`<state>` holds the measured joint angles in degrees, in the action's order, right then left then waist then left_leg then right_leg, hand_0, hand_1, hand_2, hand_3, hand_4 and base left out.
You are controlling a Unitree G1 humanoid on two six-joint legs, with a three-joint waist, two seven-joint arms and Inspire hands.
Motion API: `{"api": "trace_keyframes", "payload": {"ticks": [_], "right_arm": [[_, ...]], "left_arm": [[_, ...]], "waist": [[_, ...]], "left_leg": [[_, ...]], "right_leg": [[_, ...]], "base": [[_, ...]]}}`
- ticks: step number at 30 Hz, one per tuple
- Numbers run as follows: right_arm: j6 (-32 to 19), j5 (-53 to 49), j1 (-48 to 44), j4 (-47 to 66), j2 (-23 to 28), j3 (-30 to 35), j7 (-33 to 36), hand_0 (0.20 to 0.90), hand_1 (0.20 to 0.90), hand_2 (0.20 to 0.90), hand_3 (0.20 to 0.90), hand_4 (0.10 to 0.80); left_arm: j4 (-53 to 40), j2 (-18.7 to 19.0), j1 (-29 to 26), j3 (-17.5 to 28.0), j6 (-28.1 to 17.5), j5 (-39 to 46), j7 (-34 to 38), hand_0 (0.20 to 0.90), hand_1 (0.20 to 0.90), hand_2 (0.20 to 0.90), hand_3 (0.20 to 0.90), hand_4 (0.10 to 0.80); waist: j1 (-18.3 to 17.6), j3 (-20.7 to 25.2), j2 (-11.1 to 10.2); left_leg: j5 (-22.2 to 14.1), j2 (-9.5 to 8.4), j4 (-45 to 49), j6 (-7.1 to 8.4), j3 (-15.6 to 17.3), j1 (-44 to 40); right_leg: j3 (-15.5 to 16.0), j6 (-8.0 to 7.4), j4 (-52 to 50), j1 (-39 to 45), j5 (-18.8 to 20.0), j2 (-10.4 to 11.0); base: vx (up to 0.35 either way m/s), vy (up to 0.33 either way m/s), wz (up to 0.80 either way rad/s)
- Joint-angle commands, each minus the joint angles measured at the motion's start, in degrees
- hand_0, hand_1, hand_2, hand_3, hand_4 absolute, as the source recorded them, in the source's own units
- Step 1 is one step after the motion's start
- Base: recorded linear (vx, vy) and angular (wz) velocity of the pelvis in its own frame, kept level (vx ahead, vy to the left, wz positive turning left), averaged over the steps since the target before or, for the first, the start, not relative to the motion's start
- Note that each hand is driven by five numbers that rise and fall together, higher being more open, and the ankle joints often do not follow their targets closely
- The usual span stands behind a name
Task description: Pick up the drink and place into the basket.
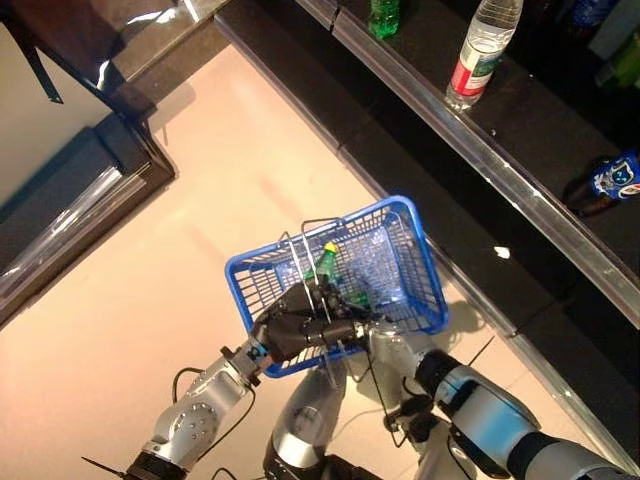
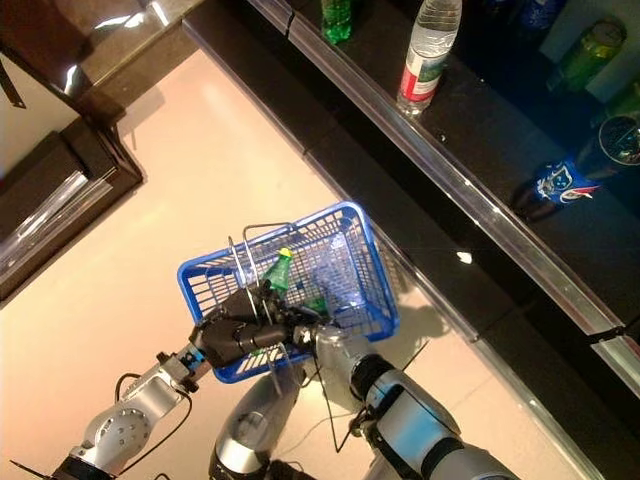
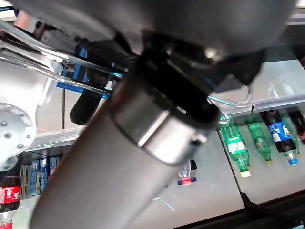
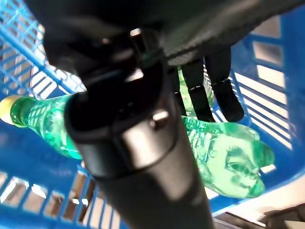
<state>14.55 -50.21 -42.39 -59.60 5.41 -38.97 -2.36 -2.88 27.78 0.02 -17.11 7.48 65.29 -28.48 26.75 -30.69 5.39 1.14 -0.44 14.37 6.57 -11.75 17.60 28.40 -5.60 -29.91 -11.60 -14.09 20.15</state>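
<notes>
Right hand (image 4: 209, 81) reaches into the blue basket (image 1: 415, 235), its dark fingers (image 4: 221, 93) draped over a green bottle (image 4: 224, 157) with a yellow cap; whether they clamp it or merely rest on it cannot be told. That bottle lies tilted inside the basket, cap toward the far wall. Left hand (image 1: 295, 330) curls tightly round the wire handle (image 1: 300, 245) at the basket's near rim, holding the basket above the pale floor (image 1: 180, 250). Beyond, a dark shelf (image 1: 520, 120) carries a clear water bottle (image 1: 480, 50) with a red label, another green bottle (image 1: 384, 16) and a blue-labelled cola bottle (image 1: 605, 182).
</notes>
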Motion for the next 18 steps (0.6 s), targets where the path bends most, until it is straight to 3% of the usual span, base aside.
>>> {"api": "trace_keyframes", "payload": {"ticks": [1, 2, 3, 18], "right_arm": [[-3.96, -7.86, -7.94, 0.66, -7.83, 3.64, -2.31, 0.724, 0.724, 0.724, 0.694, 0.594], [-4.12, -8.01, -8.23, 0.25, -7.83, 4.08, -2.02, 0.844, 0.844, 0.844, 0.834, 0.734], [-4.28, -8.36, -8.71, -0.37, -7.78, 4.56, -1.88, 0.900, 0.900, 0.900, 0.900, 0.800], [-8.63, -16.46, -12.77, -4.00, -6.17, 11.52, -2.01, 0.900, 0.900, 0.900, 0.900, 0.800]], "left_arm": [[-23.20, -1.90, -9.07, 2.97, -6.25, 3.43, -11.58, 0.300, 0.300, 0.300, 0.200, 0.100], [-23.28, -1.81, -9.25, 3.00, -6.18, 3.30, -11.44, 0.300, 0.300, 0.300, 0.200, 0.100], [-23.43, -1.70, -9.66, 2.92, -6.02, 3.07, -11.07, 0.300, 0.300, 0.300, 0.200, 0.100], [-22.90, -2.96, -11.39, 3.11, -4.68, 2.46, -7.83, 0.300, 0.300, 0.300, 0.200, 0.100]], "waist": [[0.11, 0.90, 0.75], [0.17, 0.90, 0.70], [0.28, 0.90, 0.56], [0.17, 0.90, -0.42]], "left_leg": [[0.39, -1.04, 5.69, -3.33, 1.81, 4.53], [0.36, -1.05, 5.72, -3.34, 1.79, 4.59], [0.31, -1.07, 5.75, -3.36, 1.79, 4.69], [0.09, -0.26, 5.60, -3.55, 2.98, 4.68]], "right_leg": [[-0.47, 0.41, 7.48, 1.67, 12.36, 0.52], [-0.46, 0.42, 7.43, 1.61, 12.39, 0.53], [-0.44, 0.40, 7.40, 1.54, 12.42, 0.50], [-0.67, 0.26, 6.57, 0.76, 12.61, 0.59]], "base": [[0.016, -0.008, 0.05], [0.019, -0.016, 0.07], [0.020, -0.022, 0.12], [0.002, -0.003, 0.01]]}}
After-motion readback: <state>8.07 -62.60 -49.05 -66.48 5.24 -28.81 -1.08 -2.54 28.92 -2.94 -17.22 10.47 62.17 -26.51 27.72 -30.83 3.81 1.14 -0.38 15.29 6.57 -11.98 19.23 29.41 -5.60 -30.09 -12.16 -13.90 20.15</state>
